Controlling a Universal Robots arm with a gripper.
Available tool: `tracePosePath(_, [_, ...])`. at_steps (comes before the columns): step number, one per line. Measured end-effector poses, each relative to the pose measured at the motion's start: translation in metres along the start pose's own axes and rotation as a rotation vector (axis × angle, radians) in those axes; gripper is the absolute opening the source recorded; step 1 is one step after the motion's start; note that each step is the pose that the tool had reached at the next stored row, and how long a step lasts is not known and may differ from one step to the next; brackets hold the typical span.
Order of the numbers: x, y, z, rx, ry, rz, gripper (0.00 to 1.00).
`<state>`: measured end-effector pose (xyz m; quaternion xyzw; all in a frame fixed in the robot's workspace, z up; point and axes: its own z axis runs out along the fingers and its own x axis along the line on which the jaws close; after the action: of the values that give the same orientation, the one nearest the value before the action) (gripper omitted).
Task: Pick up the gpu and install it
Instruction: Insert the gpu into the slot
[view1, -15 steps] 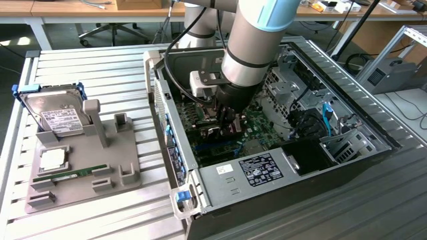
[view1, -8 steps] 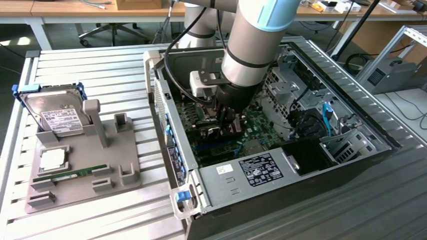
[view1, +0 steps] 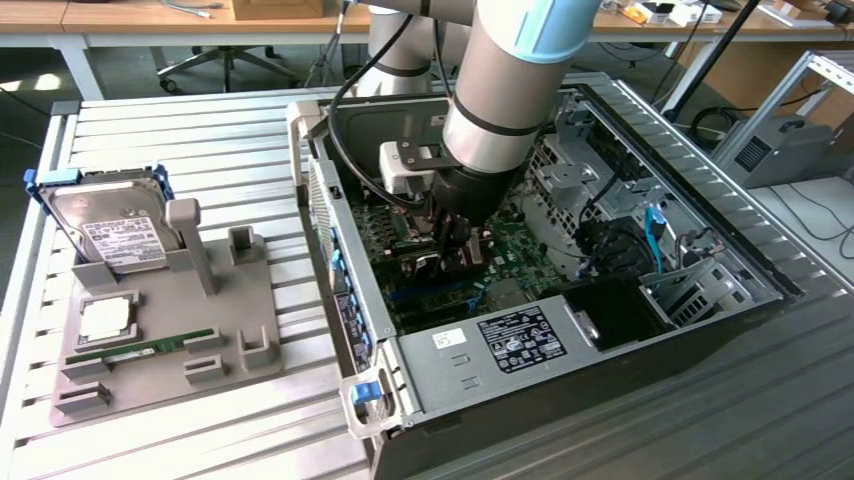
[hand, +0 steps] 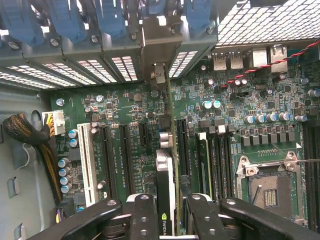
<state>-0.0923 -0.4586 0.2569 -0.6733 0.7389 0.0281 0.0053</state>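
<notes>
Wrist view: clamps thin green-board, black-cooler gpu (hand: 166, 172) edge-on between jaws of black gripper (hand: 168, 215); holds it over dark green motherboard (hand: 125, 150), seemingly at a slot, inside open grey computer case (view1: 427, 390).

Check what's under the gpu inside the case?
Under the gpu, held edge-on in the gripper, lies the green motherboard; black expansion slots and a white slot run alongside. The strip directly beneath the card is covered by it, so any slot there can't be seen.
</notes>
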Motion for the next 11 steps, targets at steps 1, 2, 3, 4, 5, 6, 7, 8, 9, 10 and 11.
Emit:
tracePosePath(1, [0.0, 0.0, 0.0, 0.0, 0.0, 0.0, 0.27])
tracePosePath(2, [0.0, 0.0, 0.0, 0.0, 0.0, 0.0, 0.27])
tracePosePath(3, [0.0, 0.0, 0.0, 0.0, 0.0, 0.0, 0.27])
tracePosePath(4, [0.0, 0.0, 0.0, 0.0, 0.0, 0.0, 0.27])
tracePosePath(5, [0.0, 0.0, 0.0, 0.0, 0.0, 0.0, 0.27])
tracePosePath(6, [0.0, 0.0, 0.0, 0.0, 0.0, 0.0, 0.27])
tracePosePath(7, [0.0, 0.0, 0.0, 0.0, 0.0, 0.0, 0.27])
tracePosePath(8, [0.0, 0.0, 0.0, 0.0, 0.0, 0.0, 0.27])
tracePosePath(9, [0.0, 0.0, 0.0, 0.0, 0.0, 0.0, 0.27])
tracePosePath(10, [0.0, 0.0, 0.0, 0.0, 0.0, 0.0, 0.27])
tracePosePath(11, [0.0, 0.0, 0.0, 0.0, 0.0, 0.0, 0.27])
